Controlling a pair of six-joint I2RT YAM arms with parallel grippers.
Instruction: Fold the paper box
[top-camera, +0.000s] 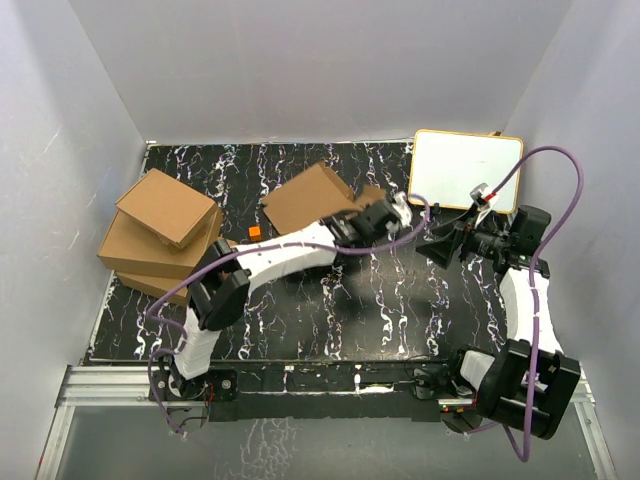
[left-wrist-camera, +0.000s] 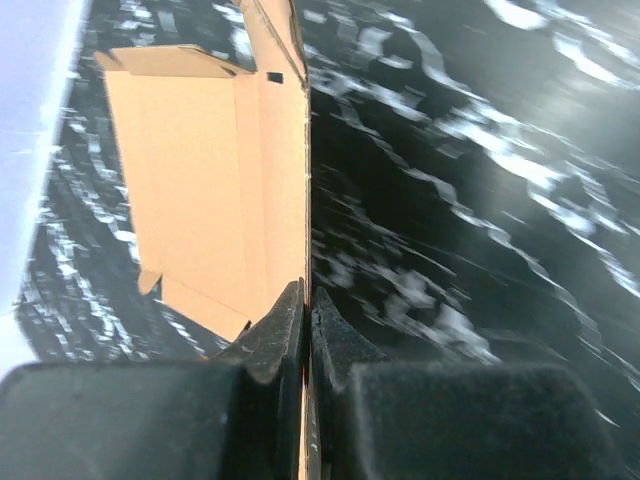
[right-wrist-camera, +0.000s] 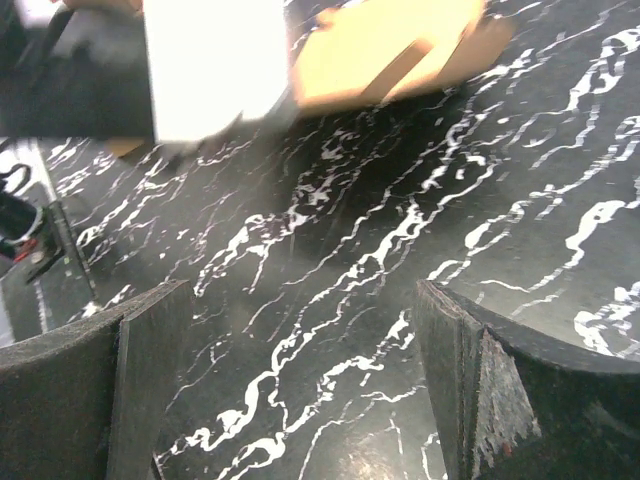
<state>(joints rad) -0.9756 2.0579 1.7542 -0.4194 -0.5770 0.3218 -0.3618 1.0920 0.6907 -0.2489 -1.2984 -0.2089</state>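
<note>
A: What has the left tool (left-wrist-camera: 308, 300) got?

B: Its two black fingers are pinched tight on the thin raw edge of the shallow brown corrugated-cardboard mailer box (left-wrist-camera: 200, 180). The panel runs straight ahead of the tips. The matte, open inside and a small tuck flap lie to the tool's left (a little dark slot is cut near the far fold).

A: And the right tool (right-wrist-camera: 300, 330)?

B: Spread wide, nothing between its dark, rough-faced pads. Beneath it is only the glossy black bench with white marble veining (right-wrist-camera: 330, 230). The box lies ahead of it, blurred.

A: Anything else?

B: A pile of closed brown cardboard boxes (top-camera: 160, 235) sits well to the left of the left tool. A flat white board with a yellow rim (top-camera: 465, 168) lies just beyond the right tool.
</note>
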